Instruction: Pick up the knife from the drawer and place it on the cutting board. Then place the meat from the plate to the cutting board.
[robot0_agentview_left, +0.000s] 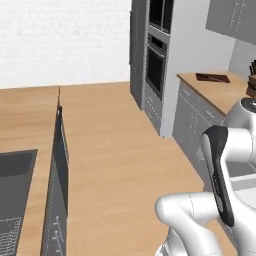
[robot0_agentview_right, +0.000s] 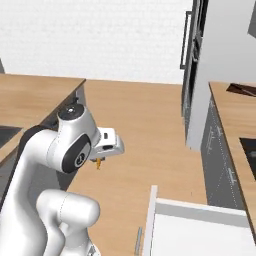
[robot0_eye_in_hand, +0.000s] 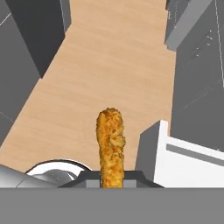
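My gripper (robot0_eye_in_hand: 111, 178) is shut on the meat (robot0_eye_in_hand: 110, 140), a long golden-brown breaded piece that sticks out ahead of the fingers, high over the wooden floor. Under the white hand in the right base view, the meat (robot0_agentview_right: 99, 162) shows as a small orange tip. The drawer (robot0_agentview_right: 200, 227) stands open below and to the right, and its white inside (robot0_eye_in_hand: 188, 164) looks bare. The dark reddish-brown cutting board (robot0_agentview_left: 212, 77) lies on the far right counter. A slim shape lies across it, too small to tell whether it is the knife. The plate is out of view.
A knife block (robot0_agentview_left: 252, 75) stands at the counter's right end behind the board. Tall oven cabinets (robot0_agentview_left: 155, 55) rise beyond the counter. A second wooden counter with a sink (robot0_agentview_left: 15, 170) runs along the left. Open wooden floor (robot0_agentview_left: 120, 150) lies between them.
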